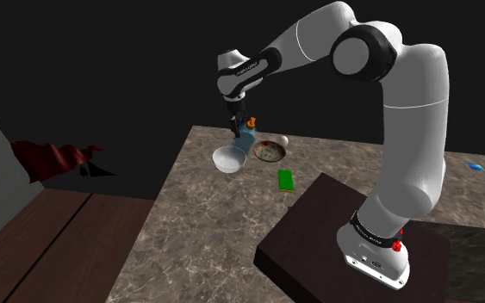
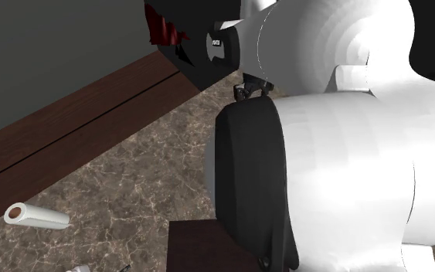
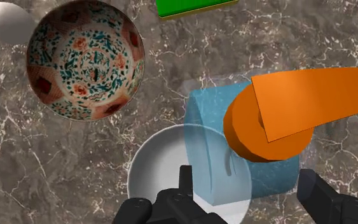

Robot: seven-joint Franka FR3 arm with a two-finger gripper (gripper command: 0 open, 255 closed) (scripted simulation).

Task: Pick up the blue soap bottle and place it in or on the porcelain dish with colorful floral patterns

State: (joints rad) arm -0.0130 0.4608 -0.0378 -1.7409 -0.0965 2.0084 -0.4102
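Right now the black pincer [image 3: 247, 184] is clamping the blue soap bottle [image 3: 234, 127]. Its two fingers [image 3: 185, 181] are pressing on opposite sides of the translucent body, and the orange pump head [image 3: 279, 114] is jutting out sideways past one of them. Just under the pincer a plain white bowl [image 3: 161, 162] is sitting on the marbled countertop [image 3: 56, 172], its rim showing through the bottle's blue body; whether the bottle is hanging clear of the counter I cannot tell. Beyond the bowl from the pincer, the porcelain dish [image 3: 85, 58] with red, teal and orange floral patterns is resting upright on the counter, near the bottle but not touching it. A white egg-shaped thing [image 3: 6, 22] is lying just beside the dish's far rim, and a flat green block [image 3: 193, 6] is lying farther out ahead of the fingertips. In the shoulder view the white arm [image 1: 404, 120] is reaching from its dark stand [image 1: 318, 232] toward the counter's far corner, and a dark red cloth [image 1: 51, 159] is lying on the floor well off to that view's left of the pincer.
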